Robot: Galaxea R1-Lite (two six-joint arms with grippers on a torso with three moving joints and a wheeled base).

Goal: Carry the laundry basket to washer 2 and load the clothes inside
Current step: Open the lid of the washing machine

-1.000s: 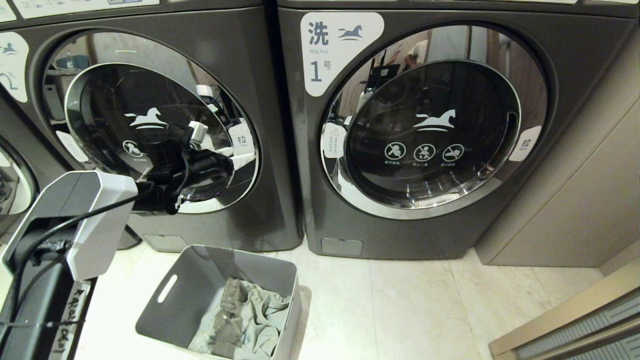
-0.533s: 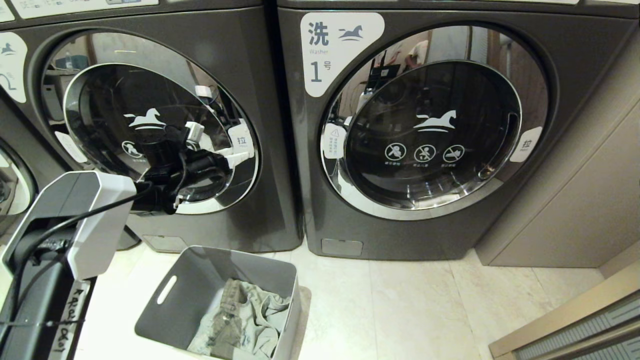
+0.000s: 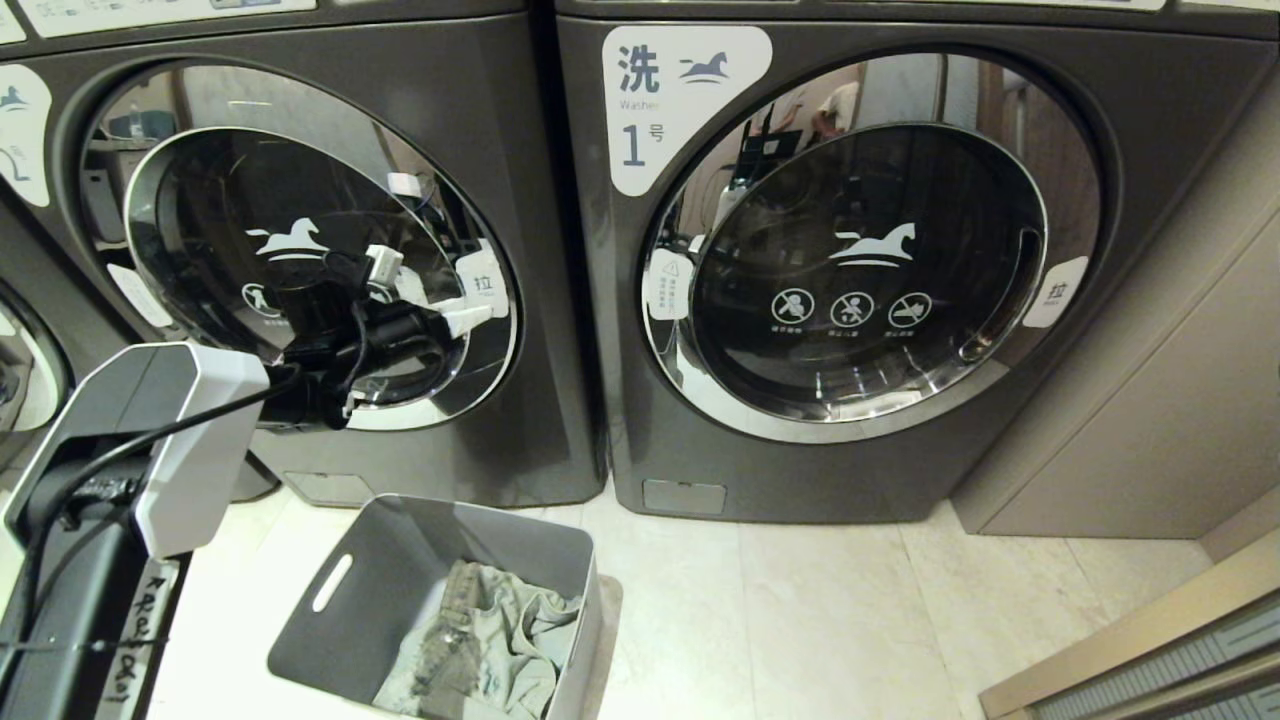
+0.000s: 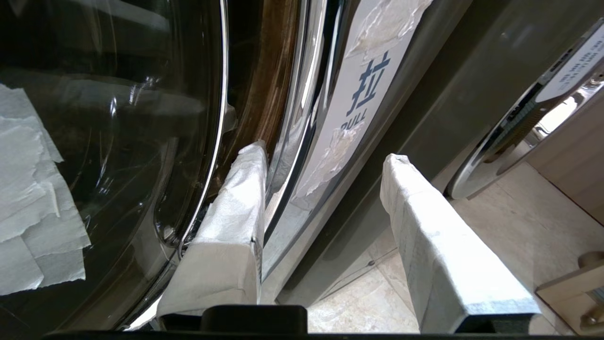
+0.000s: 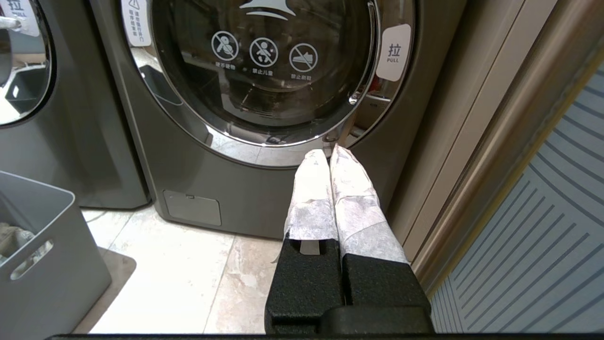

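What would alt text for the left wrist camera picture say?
The left gripper, fingers apart, straddles the chrome rim of washer 2 by its white PULL label, one finger against the door glass. Pale floor tiles lie beyond.

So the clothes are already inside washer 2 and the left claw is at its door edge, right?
Not quite. In the head view the clothes lie in the laundry basket on the floor, not inside washer 2. The rest holds: the left claw is at the door's edge by the pull sticker.
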